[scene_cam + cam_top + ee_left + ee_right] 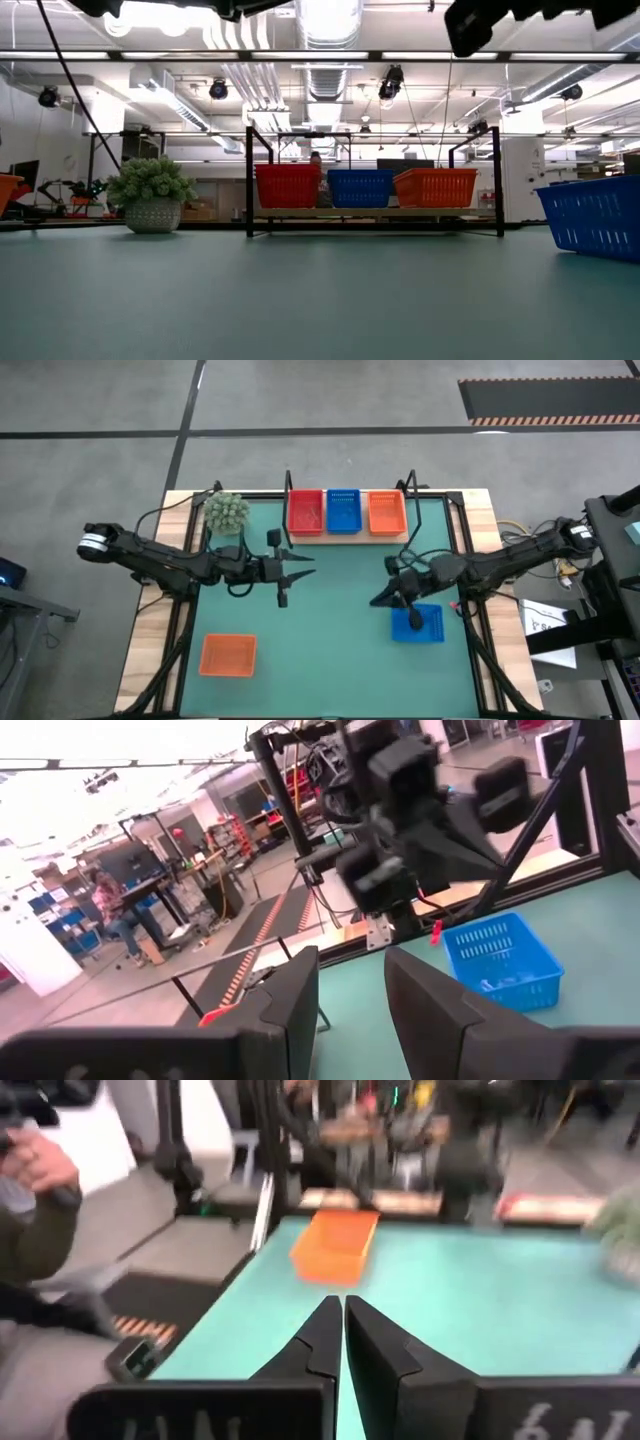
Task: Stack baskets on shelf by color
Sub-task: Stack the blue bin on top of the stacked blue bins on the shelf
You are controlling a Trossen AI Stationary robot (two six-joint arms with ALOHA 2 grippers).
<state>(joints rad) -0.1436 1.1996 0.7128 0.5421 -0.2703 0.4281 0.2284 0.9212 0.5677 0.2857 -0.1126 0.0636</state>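
Note:
The wooden shelf stands at the far edge of the mat. On it, side by side, are red, blue and orange baskets; they also show in the low view. A loose blue basket rests on the mat at the right. A loose orange basket rests at the near left. My left gripper is open and empty over the mat's middle left. My right gripper is shut and empty just left of the loose blue basket.
A potted plant stands at the far left corner beside the shelf. The green mat is bare between the two loose baskets. A person's hand shows beyond the table's edge in the right wrist view.

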